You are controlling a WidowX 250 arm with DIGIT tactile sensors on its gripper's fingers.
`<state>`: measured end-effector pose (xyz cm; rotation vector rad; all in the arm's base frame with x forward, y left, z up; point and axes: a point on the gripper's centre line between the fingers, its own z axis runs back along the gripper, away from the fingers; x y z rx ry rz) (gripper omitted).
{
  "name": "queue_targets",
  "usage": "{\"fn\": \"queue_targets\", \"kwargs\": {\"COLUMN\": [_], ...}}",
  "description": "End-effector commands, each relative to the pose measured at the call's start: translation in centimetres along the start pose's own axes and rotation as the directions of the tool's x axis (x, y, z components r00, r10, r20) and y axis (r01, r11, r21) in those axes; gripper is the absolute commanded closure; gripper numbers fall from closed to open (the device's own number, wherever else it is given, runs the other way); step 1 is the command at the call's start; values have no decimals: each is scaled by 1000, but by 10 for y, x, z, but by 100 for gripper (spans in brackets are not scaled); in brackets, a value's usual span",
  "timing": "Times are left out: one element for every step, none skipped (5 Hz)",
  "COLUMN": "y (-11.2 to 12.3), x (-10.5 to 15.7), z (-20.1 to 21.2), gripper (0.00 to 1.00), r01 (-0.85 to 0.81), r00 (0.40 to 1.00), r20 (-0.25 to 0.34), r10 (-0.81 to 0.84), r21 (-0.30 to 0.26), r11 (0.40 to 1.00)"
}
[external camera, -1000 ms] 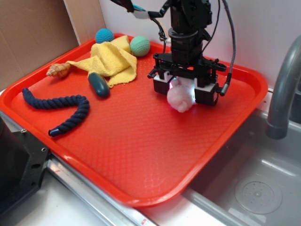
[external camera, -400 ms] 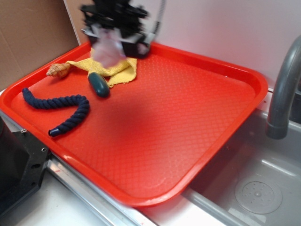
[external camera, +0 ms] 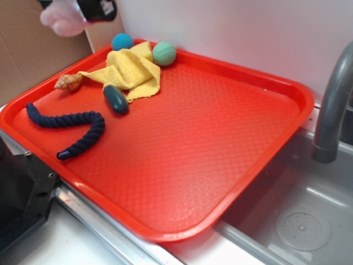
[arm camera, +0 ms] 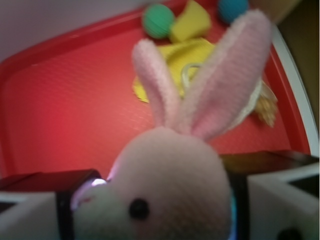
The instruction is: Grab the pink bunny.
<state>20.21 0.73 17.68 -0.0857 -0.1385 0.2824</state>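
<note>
Exterior view showed the grab essentially done: the pink bunny (external camera: 62, 21) hung in the air at the far left corner of the frame, clear of the red tray (external camera: 220, 143) and well above it, pinched by the gripper (external camera: 83, 12), of which only a dark edge was visible there. From the wrist camera the claw was clenched on the toy, its pale finger blocks pressing the head from either side, so I judged nothing was left beyond holding on.

Going left to right across the tray: a dark blue twisted rope (external camera: 71, 126) lay in a loose curve near the left rim, its strands thick and braided. Beyond it sat a small ridged tan shell (external camera: 68, 82). A yellow terry cloth (external camera: 128, 70) lay crumpled, nubbly and soft-looking, with a smooth, dark teal, oval object (external camera: 116, 99) resting at its near edge. A blue crocheted ball (external camera: 122, 42) and a green crocheted ball (external camera: 164, 53) sat at the far rim, both round and knitted in texture. The tray itself was hard plastic with a fine diamond pattern.

At the right stood a grey faucet (external camera: 333, 105) over a steel sink (external camera: 298, 221).

Close up, the bunny was fluffy and pale, with two upright ears and a glossy black bead eye.
</note>
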Motion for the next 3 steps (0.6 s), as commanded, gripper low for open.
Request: {"fn": "queue_targets", "kwargs": {"y": [-17,-20,-22], "x": [17,17,17], "z": [18,17,16], "gripper": [100,100,100], "r01": [62,81,87], "r00": [993,991,990], "r20": [95,101,105], "r10": [-64,-84,-95], "r21": [30,38,76], "r11": [998,996,993]}}
